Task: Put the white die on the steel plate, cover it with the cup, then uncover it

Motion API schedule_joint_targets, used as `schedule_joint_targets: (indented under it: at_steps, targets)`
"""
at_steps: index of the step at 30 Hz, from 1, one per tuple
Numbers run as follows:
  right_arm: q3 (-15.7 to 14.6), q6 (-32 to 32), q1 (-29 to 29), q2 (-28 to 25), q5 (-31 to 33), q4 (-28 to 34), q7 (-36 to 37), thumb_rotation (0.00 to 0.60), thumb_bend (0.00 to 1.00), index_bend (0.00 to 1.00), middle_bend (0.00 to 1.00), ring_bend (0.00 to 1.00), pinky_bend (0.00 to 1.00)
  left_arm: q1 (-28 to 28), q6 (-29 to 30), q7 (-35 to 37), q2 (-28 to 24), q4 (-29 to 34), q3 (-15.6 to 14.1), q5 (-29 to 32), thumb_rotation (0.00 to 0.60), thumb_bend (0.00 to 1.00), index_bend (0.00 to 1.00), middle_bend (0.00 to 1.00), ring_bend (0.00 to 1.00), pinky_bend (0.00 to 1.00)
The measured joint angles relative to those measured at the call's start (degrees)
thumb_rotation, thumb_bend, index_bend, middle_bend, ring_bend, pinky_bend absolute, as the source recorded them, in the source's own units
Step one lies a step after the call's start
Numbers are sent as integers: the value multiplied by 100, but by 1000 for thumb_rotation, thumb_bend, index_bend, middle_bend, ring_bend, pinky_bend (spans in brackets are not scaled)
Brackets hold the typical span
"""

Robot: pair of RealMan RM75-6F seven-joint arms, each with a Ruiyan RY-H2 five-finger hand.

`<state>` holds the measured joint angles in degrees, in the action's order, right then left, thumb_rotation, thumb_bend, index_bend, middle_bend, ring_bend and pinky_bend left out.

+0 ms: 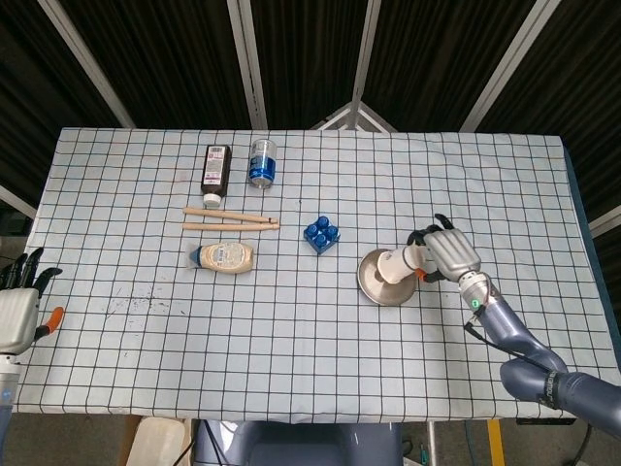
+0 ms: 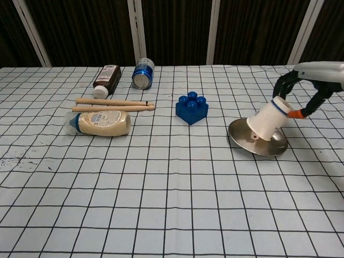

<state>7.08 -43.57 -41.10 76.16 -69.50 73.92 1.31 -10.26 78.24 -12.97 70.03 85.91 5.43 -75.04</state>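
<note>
Gripping tilted cup (image 2: 266, 120) over steel plate (image 2: 257, 144) | right hand (image 1: 449, 254) | left hand (image 1: 19, 311) empty, fingers apart

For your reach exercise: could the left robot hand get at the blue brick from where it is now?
Probably not easily. The left robot hand sits at the table's far left edge, well away from the blue brick; the mayonnaise bottle lies roughly between them.

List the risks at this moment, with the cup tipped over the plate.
1. The cup is tilted steeply in the right hand, its rim on the steel plate; it may slip from the fingers.
2. The plate looks tipped, its left side raised; pushing on could slide it toward the blue block.
3. The white die shows at the cup's rim; it may roll out.
</note>
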Motion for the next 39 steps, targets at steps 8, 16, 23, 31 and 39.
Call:
schedule_joint_targets:
  at_steps: [8,16,23,31,39]
  targets:
    - [-270,-366,279,-278,-513,466,102,600,410,521,389,255,0,-7,-3,-49,21,16,-11,-6,600,468,245,0,0,98]
    - [-425,-846,387,-369,-1164,1103,35,600,410,522,389,255,0,1,18,-53,19,17,-10,-8,600,467,245,0,0,98]
    - [-269,-874,291,-293,-1109,1245,-219,600,410,521,389,255,0,-16,-24,-41,19,1,-22,-16,600,468,248,0,0,98]
    - [44,-1099,279,-398,-825,1027,-409,600,410,521,389,255,0,13,38,49,-15,1,6,-14,600,468,249,0,0,98]
    - [257,-1360,381,-529,-486,107,-767,600,410,521,389,255,0,10,35,52,-10,-2,-3,-34,600,468,249,0,0,98]
